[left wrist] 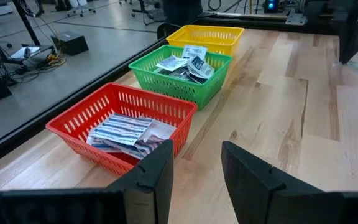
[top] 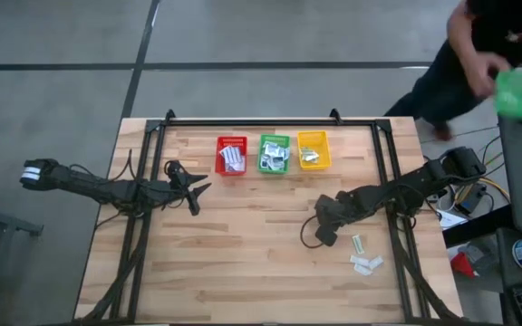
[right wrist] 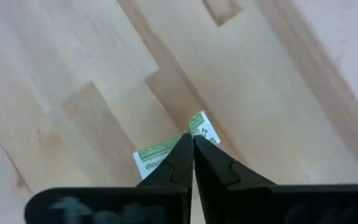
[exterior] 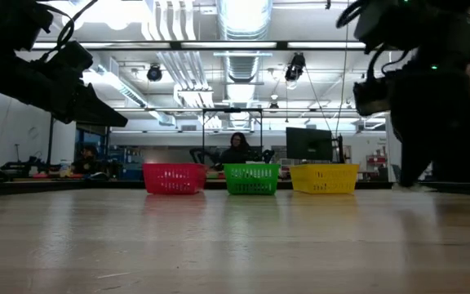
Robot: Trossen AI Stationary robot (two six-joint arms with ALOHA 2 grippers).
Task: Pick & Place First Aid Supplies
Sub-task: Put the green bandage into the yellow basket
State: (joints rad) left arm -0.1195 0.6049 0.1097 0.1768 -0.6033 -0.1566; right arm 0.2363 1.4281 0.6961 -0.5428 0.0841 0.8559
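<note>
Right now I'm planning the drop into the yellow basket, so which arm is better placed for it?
Right. The right gripper is shut on a green-white packet, and it hovers below the yellow basket in the high view. The left gripper is open and empty, by the red basket.

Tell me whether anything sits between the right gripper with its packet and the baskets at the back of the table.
Nothing visible does. The right gripper is shut on a green-and-white packet, and only bare table lies between it and the red basket, green basket and yellow basket. The left gripper hangs off to the side.
</note>
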